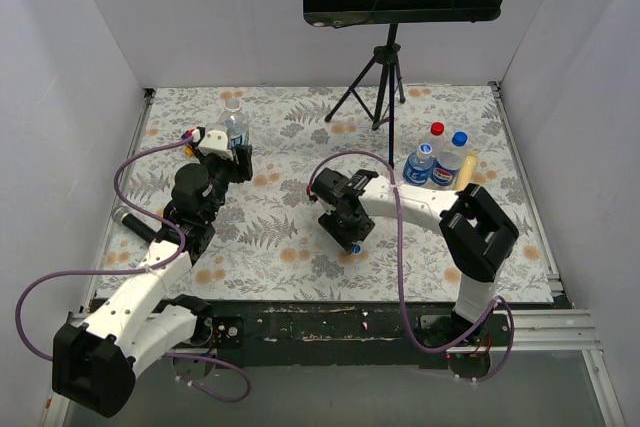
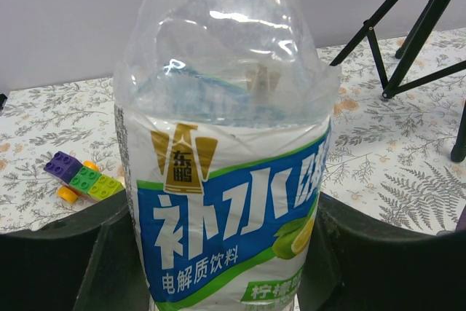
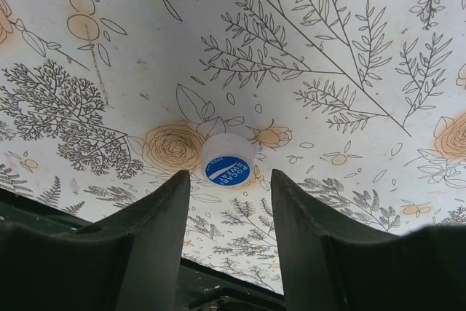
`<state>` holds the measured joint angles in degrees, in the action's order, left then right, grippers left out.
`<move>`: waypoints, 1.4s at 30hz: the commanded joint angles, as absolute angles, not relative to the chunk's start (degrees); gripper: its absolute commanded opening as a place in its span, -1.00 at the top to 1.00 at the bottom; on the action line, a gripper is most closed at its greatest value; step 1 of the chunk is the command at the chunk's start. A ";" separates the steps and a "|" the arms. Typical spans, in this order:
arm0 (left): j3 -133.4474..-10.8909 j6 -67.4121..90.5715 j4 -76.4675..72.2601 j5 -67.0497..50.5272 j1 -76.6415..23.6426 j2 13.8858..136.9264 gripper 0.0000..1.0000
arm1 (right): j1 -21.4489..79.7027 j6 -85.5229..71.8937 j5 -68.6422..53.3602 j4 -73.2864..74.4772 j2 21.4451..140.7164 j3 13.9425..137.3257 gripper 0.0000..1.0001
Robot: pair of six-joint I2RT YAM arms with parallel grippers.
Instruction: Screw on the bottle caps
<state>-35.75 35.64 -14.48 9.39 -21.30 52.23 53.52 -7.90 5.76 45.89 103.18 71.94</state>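
Observation:
My left gripper (image 1: 232, 153) is shut on a clear bottle (image 1: 234, 125) with a blue, white and green label and holds it upright at the table's far left. The bottle fills the left wrist view (image 2: 226, 180) between my fingers (image 2: 65, 260); its mouth is cut off there. My right gripper (image 1: 350, 232) is open and points down at mid-table. A whitish cap (image 3: 226, 162) with a blue top lies flat on the cloth just beyond the gap between its fingertips (image 3: 178, 194), untouched. It shows as a blue spot in the top view (image 1: 355, 246). Three more bottles stand at the right, one red-capped (image 1: 432, 152), one blue-capped (image 1: 455, 157), one with a blue-topped white cap.
A black music stand's tripod (image 1: 380, 77) stands at the back centre; its legs show in the left wrist view (image 2: 408, 27). A multicoloured toy block (image 2: 81, 176) lies left of the held bottle. A tan stick (image 1: 467, 173) lies beside the right bottles. White walls enclose the table.

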 commanded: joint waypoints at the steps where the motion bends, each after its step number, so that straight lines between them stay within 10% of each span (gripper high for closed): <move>1: -37.71 34.63 -14.50 9.23 -21.80 50.54 -0.05 | 53.88 -7.12 5.10 48.16 104.41 75.15 -0.07; 42: -37.71 33.75 -14.24 7.65 -22.32 50.01 -0.05 | 53.96 -6.33 4.31 48.69 106.88 74.80 0.34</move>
<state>-35.75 34.68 -13.96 8.47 -22.00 51.77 53.69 -6.85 4.95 47.62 107.02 73.76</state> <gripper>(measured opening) 0.574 0.384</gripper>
